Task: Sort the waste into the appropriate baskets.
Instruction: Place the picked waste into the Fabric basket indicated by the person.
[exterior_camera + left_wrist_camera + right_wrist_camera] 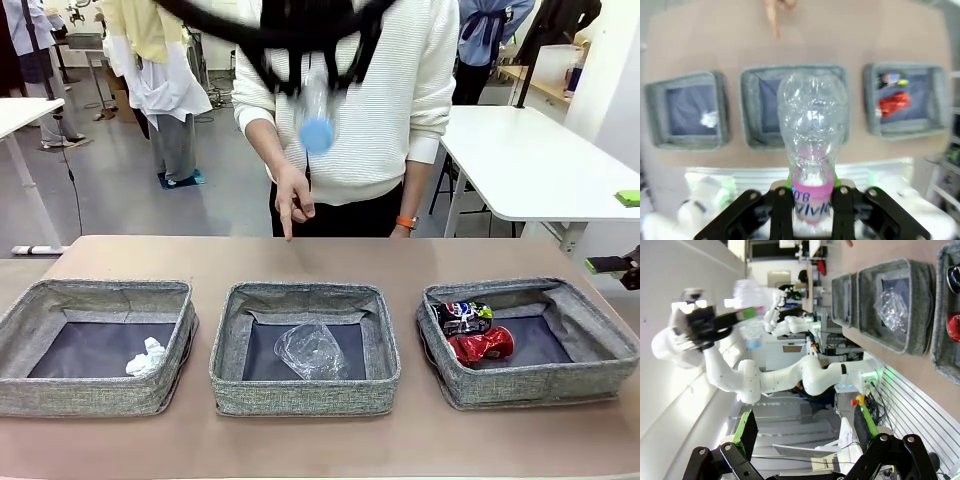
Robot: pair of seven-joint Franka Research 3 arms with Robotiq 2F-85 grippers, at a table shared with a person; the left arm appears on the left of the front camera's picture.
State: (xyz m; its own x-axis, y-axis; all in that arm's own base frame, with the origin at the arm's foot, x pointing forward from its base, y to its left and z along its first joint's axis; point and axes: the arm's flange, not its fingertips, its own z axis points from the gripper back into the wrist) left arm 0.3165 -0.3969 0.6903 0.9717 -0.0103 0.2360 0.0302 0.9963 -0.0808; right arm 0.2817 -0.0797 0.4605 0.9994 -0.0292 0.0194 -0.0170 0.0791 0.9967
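My left gripper hangs high over the table's far middle, shut on the clear pink-labelled bottle, blue cap downward. In the left wrist view the bottle stands between my fingers, above the middle basket. Three grey baskets sit in a row. The left basket holds the white paper ball. Inside the middle basket lies the clear plastic cup. The right basket contains the dark blue can and the red can. My right gripper is open and holds nothing.
A person stands at the far side, one hand pointing a finger down at the table behind the middle basket. A green pad of my right gripper shows at the right edge, beside the right basket. White tables stand behind.
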